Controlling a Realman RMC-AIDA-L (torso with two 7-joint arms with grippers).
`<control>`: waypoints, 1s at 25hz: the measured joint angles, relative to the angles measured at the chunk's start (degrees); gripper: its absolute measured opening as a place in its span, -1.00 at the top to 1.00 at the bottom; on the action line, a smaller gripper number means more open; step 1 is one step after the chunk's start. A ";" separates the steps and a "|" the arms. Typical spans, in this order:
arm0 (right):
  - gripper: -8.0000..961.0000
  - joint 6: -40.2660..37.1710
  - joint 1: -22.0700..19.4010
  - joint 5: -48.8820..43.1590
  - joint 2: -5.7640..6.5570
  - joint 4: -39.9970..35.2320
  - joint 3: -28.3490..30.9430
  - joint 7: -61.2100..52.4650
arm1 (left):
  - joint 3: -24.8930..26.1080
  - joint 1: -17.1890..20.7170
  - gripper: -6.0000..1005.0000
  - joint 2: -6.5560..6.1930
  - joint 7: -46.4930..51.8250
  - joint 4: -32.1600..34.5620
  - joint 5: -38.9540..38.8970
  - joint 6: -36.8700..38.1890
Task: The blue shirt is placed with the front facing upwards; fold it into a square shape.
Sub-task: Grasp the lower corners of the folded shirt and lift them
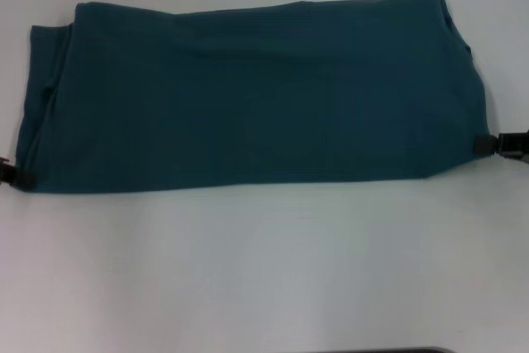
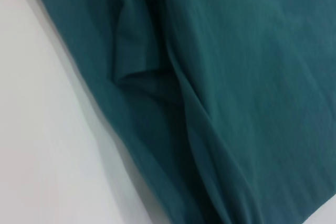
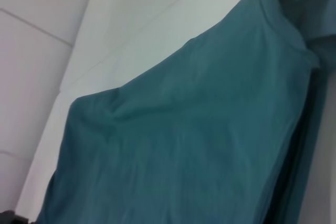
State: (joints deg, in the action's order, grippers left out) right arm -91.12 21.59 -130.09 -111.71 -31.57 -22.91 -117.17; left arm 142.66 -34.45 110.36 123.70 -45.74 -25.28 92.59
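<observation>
My blue shirt (image 1: 256, 93) lies folded into a wide band across the upper half of the frame on the white table (image 1: 264, 270), plain side up. My left gripper (image 1: 7, 173) sits at its lower left corner, my right gripper (image 1: 496, 144) at its right edge; the left jaws are shut, the right ones almost closed, most likely on the shirt.
</observation>
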 joint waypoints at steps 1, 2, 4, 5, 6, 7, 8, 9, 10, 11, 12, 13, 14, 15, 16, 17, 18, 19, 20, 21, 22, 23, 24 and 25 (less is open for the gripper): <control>0.75 -0.67 -0.50 0.00 -0.08 -0.14 0.05 0.14 | 0.48 0.69 0.98 0.00 -0.50 -0.33 -0.01 0.78; 0.75 -1.17 -0.97 0.00 -0.12 -0.18 0.10 0.27 | 1.26 1.38 0.98 0.00 -1.35 -0.58 -0.01 1.87; 0.75 -2.12 -1.80 0.00 -0.13 -0.20 0.12 0.55 | 2.14 2.04 0.98 0.00 -2.11 -0.75 -0.02 2.82; 0.75 -2.78 -2.32 0.00 -0.14 -0.20 0.03 0.70 | 2.93 2.60 0.98 0.00 -2.80 -0.95 -0.02 3.73; 0.75 -3.37 -2.64 0.00 -0.15 -0.21 0.01 0.88 | 3.76 3.08 0.98 0.01 -3.43 -1.19 -0.03 4.62; 0.75 -4.12 -3.10 0.01 -0.18 -0.22 0.00 1.13 | 4.27 3.42 0.98 0.01 -3.84 -1.34 -0.04 5.20; 0.74 -4.76 -3.58 0.01 -0.26 -0.22 0.04 1.41 | 4.91 3.88 0.98 0.02 -4.43 -1.52 -0.08 6.00; 0.74 -5.29 -3.96 0.01 -0.32 -0.21 0.11 1.66 | 5.47 4.31 0.98 0.02 -4.95 -1.61 -0.08 6.82; 0.74 -5.75 -4.39 0.01 -0.41 -0.15 0.20 1.89 | 6.10 4.82 0.98 0.02 -5.51 -1.74 -0.11 7.48; 0.74 -6.44 -4.98 0.02 -0.63 -0.10 0.24 2.38 | 6.69 5.23 0.98 0.02 -6.03 -1.83 -0.12 8.08; 0.74 -7.08 -5.50 0.04 -0.87 -0.14 0.29 2.92 | 7.41 5.71 0.98 0.02 -6.67 -1.93 -0.12 8.84; 0.74 -7.69 -5.99 0.02 -1.18 -0.16 0.31 3.50 | 8.14 6.13 0.98 0.03 -7.20 -1.99 -0.13 9.34; 0.74 -8.17 -6.49 0.02 -1.41 -0.28 0.35 4.06 | 8.99 6.62 0.98 0.03 -7.79 -2.03 -0.12 9.87; 0.74 -8.53 -6.92 0.02 -1.59 -0.37 0.39 4.48 | 9.34 6.97 0.98 0.03 -8.05 -2.04 -0.12 10.11; 0.74 -8.74 -7.56 0.02 -1.76 -0.37 0.42 4.87 | 9.76 7.42 0.98 0.02 -8.32 -2.05 -0.13 10.36; 0.73 -8.88 -8.03 0.02 -1.85 -0.37 0.42 5.00 | 10.13 8.00 0.98 0.01 -8.84 -2.06 -0.12 10.93; 0.73 -8.92 -8.36 0.02 -1.91 -0.37 0.42 5.05 | 10.13 8.00 0.98 0.01 -8.84 -2.06 -0.12 10.93; 0.73 -8.99 -8.86 0.03 -2.01 -0.37 0.39 5.07 | 10.71 8.58 0.98 0.01 -9.61 -2.11 -0.12 11.81; 0.73 -9.13 -9.33 0.02 -2.08 -0.37 0.38 5.15 | 11.56 9.17 0.98 0.01 -10.48 -2.12 -0.13 12.61; 0.73 -9.35 -9.76 0.02 -2.15 -0.37 0.37 5.31 | 12.55 9.88 0.98 0.01 -11.30 -2.12 -0.12 13.29; 0.73 -9.66 -10.15 0.02 -2.19 -0.37 0.39 5.53 | 13.37 10.56 0.98 -0.08 -11.81 -2.04 -0.12 13.72; 0.73 -9.92 -10.45 0.01 -2.21 -0.37 0.41 5.70 | 13.58 10.85 0.98 -0.12 -11.99 -2.00 -0.12 13.90; 0.73 -10.18 -10.72 0.01 -2.24 -0.37 0.44 5.87 | 13.92 11.30 0.98 -0.16 -12.40 -1.98 -0.12 14.27; 0.73 -10.41 -11.01 0.01 -2.29 -0.36 0.44 5.93 | 14.33 11.75 0.98 -0.22 -12.89 -1.98 -0.12 14.73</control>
State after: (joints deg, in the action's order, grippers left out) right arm -101.53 10.58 -130.08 -114.00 -31.93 -22.48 -111.24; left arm 156.99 -22.70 110.14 110.80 -47.71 -25.40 107.32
